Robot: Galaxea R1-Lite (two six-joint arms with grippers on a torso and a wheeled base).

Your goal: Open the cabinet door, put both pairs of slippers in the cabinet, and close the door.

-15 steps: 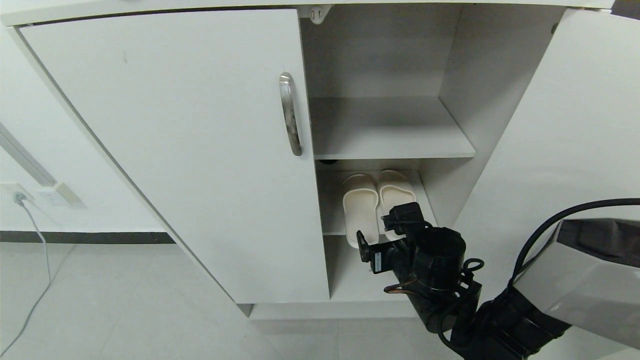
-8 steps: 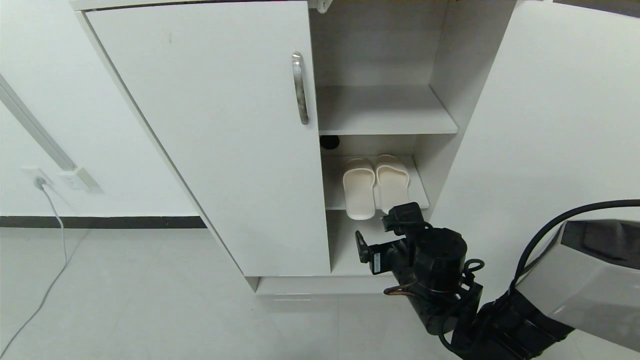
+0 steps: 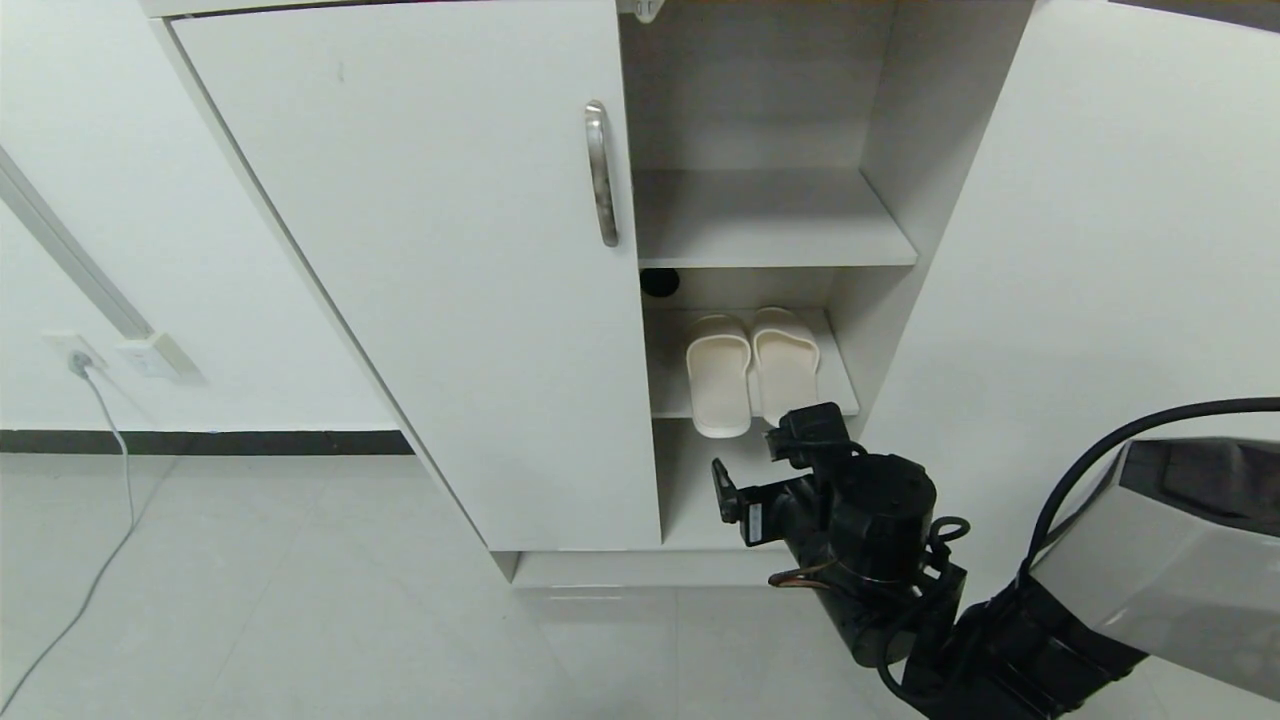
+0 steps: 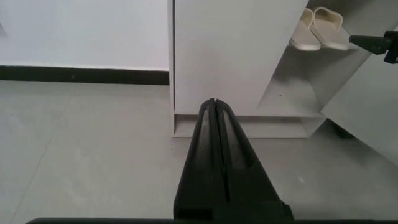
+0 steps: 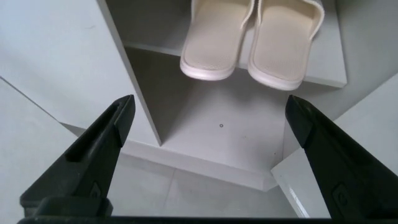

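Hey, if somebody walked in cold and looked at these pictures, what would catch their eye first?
The pair of cream slippers draws the eye first, sitting side by side on the middle shelf of the open white cabinet. Just in front of them and lower, the right gripper hangs with its jaws wide apart, holding nothing. The silver handle on the shut left door also stands out.

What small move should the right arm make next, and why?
Probably draw the right gripper back from the cabinet, to go for the second pair. Its jaws stand open and empty, one pair of slippers already lies on the middle shelf, and the door is open.
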